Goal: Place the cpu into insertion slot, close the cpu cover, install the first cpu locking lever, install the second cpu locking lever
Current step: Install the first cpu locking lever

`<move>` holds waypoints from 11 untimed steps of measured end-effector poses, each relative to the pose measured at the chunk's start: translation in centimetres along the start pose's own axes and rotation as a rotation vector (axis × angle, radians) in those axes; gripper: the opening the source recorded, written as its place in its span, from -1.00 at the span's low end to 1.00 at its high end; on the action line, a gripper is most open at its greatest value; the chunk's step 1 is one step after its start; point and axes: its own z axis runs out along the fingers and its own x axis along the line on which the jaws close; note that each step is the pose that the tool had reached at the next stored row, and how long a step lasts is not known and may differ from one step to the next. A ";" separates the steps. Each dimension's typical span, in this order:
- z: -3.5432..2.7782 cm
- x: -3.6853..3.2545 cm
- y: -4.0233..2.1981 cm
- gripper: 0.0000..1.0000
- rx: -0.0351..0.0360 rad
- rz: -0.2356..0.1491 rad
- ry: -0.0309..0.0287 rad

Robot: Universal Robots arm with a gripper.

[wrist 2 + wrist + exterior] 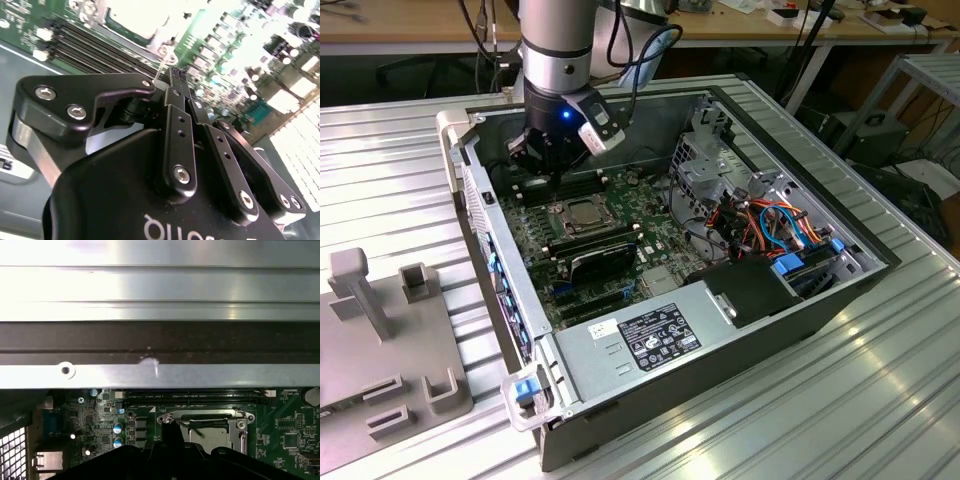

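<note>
In the exterior view, a grey fixture block (380,340) lies nearest on the ribbed metal bench (820,400), beside the open computer case (650,345). Further in, the cpu (582,211) sits in the insertion slot (560,228) on the green motherboard (535,245), with the cpu cover (603,218) framing it. The claw (557,178) hangs just beyond the cpu, low over the board; in the second wrist view its fingers (176,135) are pressed together, gripping nothing.
</note>
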 end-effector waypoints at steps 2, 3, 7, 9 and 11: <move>0.14 -0.47 0.08 -0.79 -0.0002 -0.007 0.0001; 0.16 -0.52 0.11 -0.79 -0.0002 -0.010 0.0001; 0.38 -0.77 0.38 -0.79 -0.0011 -0.035 0.0004; 0.85 -0.81 0.50 -0.79 -0.0020 -0.068 0.0009; 1.10 -0.99 0.78 -0.79 -0.0022 -0.080 0.0012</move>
